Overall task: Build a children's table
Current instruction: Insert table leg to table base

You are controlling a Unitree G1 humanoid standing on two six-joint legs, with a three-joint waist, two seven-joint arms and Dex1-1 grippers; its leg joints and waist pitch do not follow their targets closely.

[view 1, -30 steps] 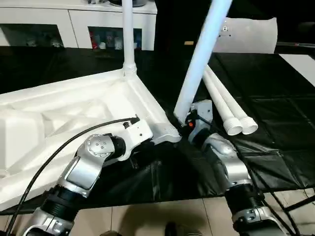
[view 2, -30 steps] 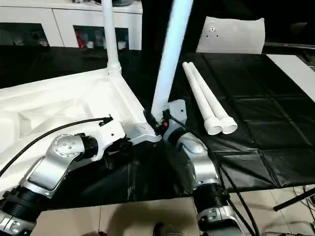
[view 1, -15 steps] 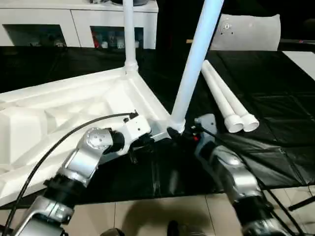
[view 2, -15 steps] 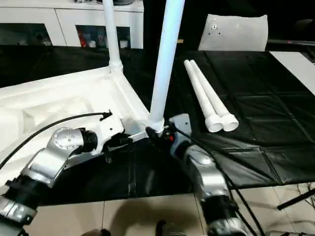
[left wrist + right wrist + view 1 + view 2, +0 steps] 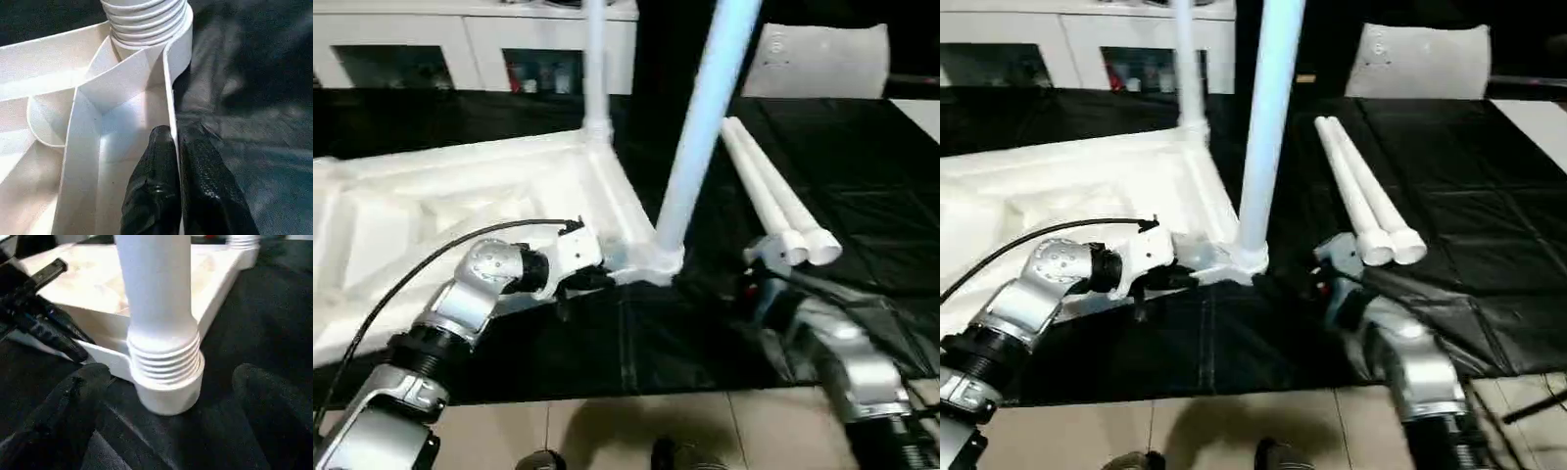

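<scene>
Left eye view: 2 spare legs [image 5: 773, 196] lie beside the right claw [image 5: 756, 277].

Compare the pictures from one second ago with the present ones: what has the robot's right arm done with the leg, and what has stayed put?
The right end effector has let go of the long white tapered plastic leg and drawn back toward the robot, fingers open. The leg went from leaning to seated in the near corner socket of the white square plastic table top. The left end effector still clamps the top's rim; the two spare white legs lie unmoved.
</scene>
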